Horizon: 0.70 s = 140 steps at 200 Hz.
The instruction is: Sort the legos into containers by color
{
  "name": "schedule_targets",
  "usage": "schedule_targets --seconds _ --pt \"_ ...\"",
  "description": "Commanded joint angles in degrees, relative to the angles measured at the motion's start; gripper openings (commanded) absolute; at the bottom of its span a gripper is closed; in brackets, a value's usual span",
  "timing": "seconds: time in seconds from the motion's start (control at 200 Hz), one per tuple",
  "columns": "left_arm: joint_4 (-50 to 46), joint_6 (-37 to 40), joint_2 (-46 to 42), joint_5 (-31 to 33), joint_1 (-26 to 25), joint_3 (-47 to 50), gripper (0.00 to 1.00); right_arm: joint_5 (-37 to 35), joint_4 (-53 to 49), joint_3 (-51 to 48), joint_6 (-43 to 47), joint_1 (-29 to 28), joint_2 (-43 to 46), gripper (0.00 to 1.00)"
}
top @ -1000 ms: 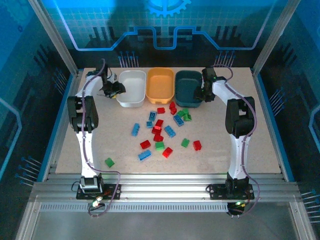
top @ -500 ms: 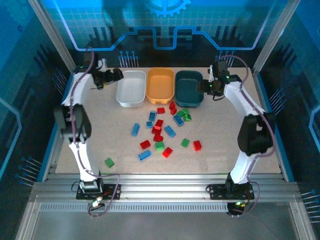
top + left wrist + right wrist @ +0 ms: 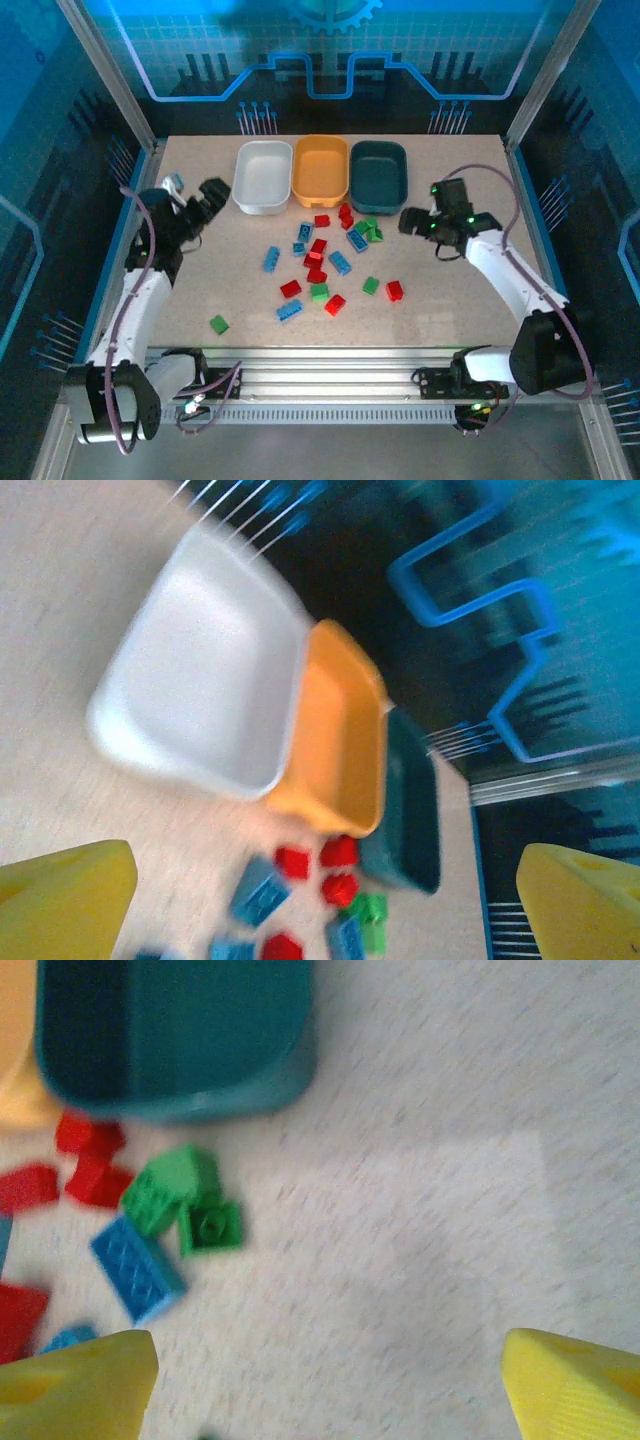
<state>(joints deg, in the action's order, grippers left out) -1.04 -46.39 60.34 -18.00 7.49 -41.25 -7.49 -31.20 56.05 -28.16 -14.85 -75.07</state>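
Note:
Three containers stand in a row at the back: a white tray (image 3: 262,177), an orange tray (image 3: 321,170) and a dark teal tray (image 3: 380,172). Red, green and blue legos (image 3: 320,262) lie scattered on the table in front of them, and one green lego (image 3: 218,324) lies apart at the near left. My left gripper (image 3: 200,205) hovers open left of the white tray (image 3: 200,680), holding nothing. My right gripper (image 3: 422,232) is open over bare table right of the pile, below the teal tray (image 3: 170,1030). Green legos (image 3: 170,1192) and a blue one (image 3: 135,1270) lie to its left.
The beige table (image 3: 470,300) has free room at the right and along the near edge. A metal frame rail (image 3: 330,365) borders the near side, and blue side walls close in the cell.
Both arms have drawn back from the trays toward the near side, the left to the table's left side, the right to the right of the pile. Both grippers opened wider.

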Motion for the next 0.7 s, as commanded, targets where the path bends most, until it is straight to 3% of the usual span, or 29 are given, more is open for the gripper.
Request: schedule_targets --seconds 0.0,0.085,0.195,0.39,0.475,0.55,0.615,0.695 --pt "1.1 -9.4 -1.0 -6.2 4.2 4.4 0.99 -1.8 -4.6 -3.2 -0.8 -8.8 1.1 0.89" --pt "4.4 -11.5 -0.7 -11.9 7.0 8.9 0.99 -1.9 -5.6 -6.6 -1.6 -13.9 0.2 0.87" --pt "5.3 -11.9 -1.9 -16.0 6.9 13.1 0.99 -6.5 -7.7 -9.3 -3.8 -19.2 -0.1 0.87" --pt "6.2 -12.2 -10.0 -17.4 2.2 20.4 0.99 -6.0 -8.3 -11.5 -4.8 -20.5 -1.9 0.84" --pt "2.3 -10.8 -14.6 -14.4 -1.7 21.5 0.99 -6.1 -8.0 -11.4 -4.5 -20.5 -4.5 0.78" --pt "0.3 -9.8 -17.7 -12.6 -4.2 21.9 0.99 -6.3 -7.1 -11.1 -4.0 -20.1 -6.9 0.65" --pt "-0.7 -9.0 -19.2 -12.1 -5.2 21.9 0.99 -6.8 -6.2 -10.9 -3.9 -20.0 -8.4 0.54" --pt "-1.7 -8.3 -19.6 -12.1 -5.5 21.2 0.99 -7.5 -5.6 -10.3 -3.6 -19.7 -10.1 0.49"
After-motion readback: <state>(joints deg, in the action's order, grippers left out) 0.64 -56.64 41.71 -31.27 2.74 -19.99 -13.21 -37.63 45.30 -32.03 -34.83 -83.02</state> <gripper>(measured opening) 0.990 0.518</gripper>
